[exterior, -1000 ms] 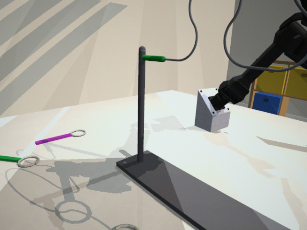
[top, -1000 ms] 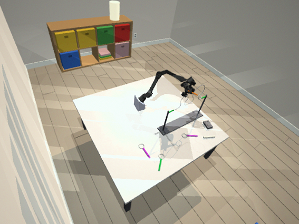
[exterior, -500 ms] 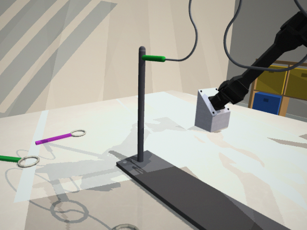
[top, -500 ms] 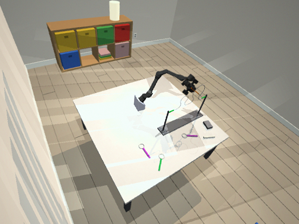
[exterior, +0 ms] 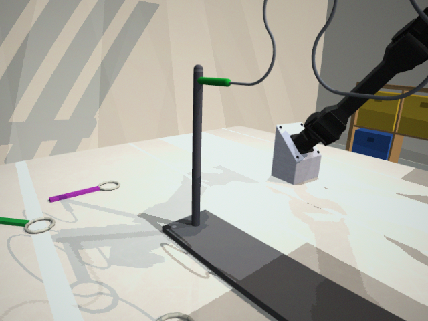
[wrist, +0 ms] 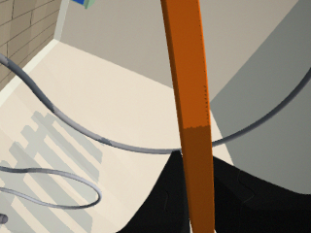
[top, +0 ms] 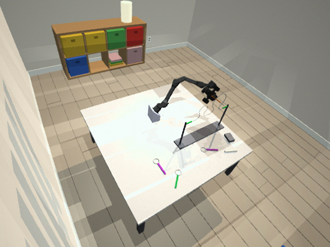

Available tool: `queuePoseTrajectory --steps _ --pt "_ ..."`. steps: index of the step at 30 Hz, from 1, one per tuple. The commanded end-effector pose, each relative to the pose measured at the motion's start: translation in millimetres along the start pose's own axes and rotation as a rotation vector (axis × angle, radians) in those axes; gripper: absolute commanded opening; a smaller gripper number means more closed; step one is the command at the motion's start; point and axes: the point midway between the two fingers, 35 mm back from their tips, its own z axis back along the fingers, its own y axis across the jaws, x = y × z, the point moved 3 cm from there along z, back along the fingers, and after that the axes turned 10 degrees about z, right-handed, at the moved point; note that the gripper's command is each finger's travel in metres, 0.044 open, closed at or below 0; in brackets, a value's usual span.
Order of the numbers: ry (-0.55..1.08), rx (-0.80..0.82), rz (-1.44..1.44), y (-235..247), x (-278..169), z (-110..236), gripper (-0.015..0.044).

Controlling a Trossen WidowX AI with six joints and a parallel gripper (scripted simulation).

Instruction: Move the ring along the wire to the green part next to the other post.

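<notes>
The gripper [top: 212,98] pinches one orange handle [wrist: 192,91], above two posts [top: 222,117] and three spare rings [top: 156,160] on the worktop [top: 121,136].

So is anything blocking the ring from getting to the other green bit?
No separate object blocks it. The gripper holds the orange handle, but the looping grey wire itself lies before the far green part.

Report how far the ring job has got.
Done: the gripper is shut on the orange handle, lifted high beside the far post. In hand: carrying the ring along the grey wire. Left: reach the green part by the other post, release, back away.
</notes>
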Motion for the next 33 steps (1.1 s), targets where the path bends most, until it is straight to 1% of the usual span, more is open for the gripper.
queuePoseTrajectory --steps 1,33 --pt "-0.007 0.006 -0.03 -3.0 -0.3 0.6 -0.015" --pt "-0.039 0.151 -0.326 2.0 1.6 0.8 -0.015"
